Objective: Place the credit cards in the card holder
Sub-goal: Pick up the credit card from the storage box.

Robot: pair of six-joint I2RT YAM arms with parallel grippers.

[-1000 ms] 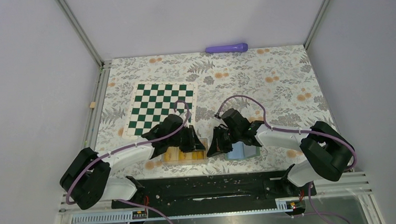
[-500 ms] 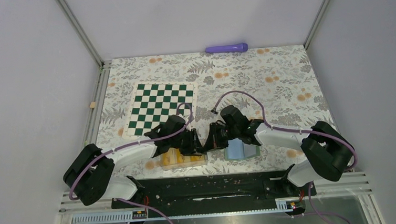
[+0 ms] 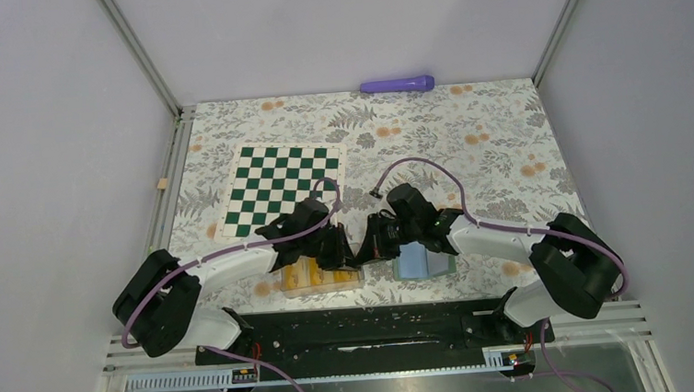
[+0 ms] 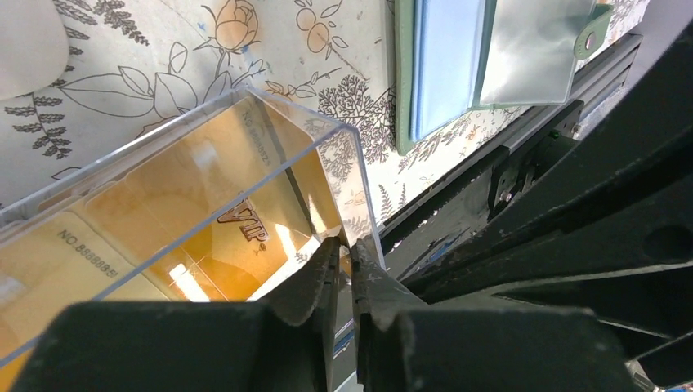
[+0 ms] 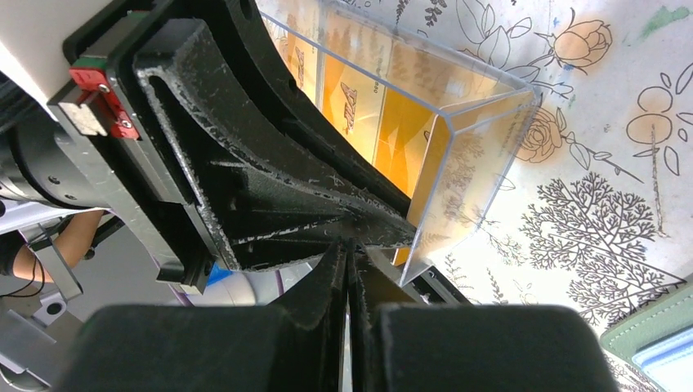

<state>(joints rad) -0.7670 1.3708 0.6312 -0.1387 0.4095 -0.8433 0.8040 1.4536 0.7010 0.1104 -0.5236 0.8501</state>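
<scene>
**Both claws meet at the card box near the front edge**

Just beyond the black base rail [image 3: 362, 329], the clear box [image 3: 322, 285] sits at the near edge of the floral tabletop [image 3: 505, 130], at about 6 o'clock. The credit cards [image 3: 305, 275] lie inside it. At 3 o'clock of the box, just beside it, the card holder [image 3: 422, 263] lies spread open with its light blue inside up, and little room shows between it and the rail.

The left claw [image 4: 345, 249] is narrowed to a slit and appears to pinch the box's end wall [image 4: 335, 163]. The right claw [image 5: 347, 253] is closed with nothing between its fingers. Its tips point at the same end of the box [image 5: 466, 171], almost touching the left claw. In the top view both claws, left [image 3: 346, 254] and right [image 3: 368, 248], crowd the gap between box and holder.

The cards [image 4: 204, 212] read "VIP", and one shows "NO" with a row of eights. "VIP" also shows in the right wrist view [image 5: 359, 98]. A green corner of the holder [image 5: 654, 327] shows there too, and the left wrist view shows its snap tab [image 4: 590, 37].

At 11 o'clock of the box lies a green-and-white chessboard [image 3: 280, 187]. Open cloth lies beyond toward 1 o'clock. A purple object [image 3: 397, 84] lies at 12 o'clock against the far edge.
</scene>
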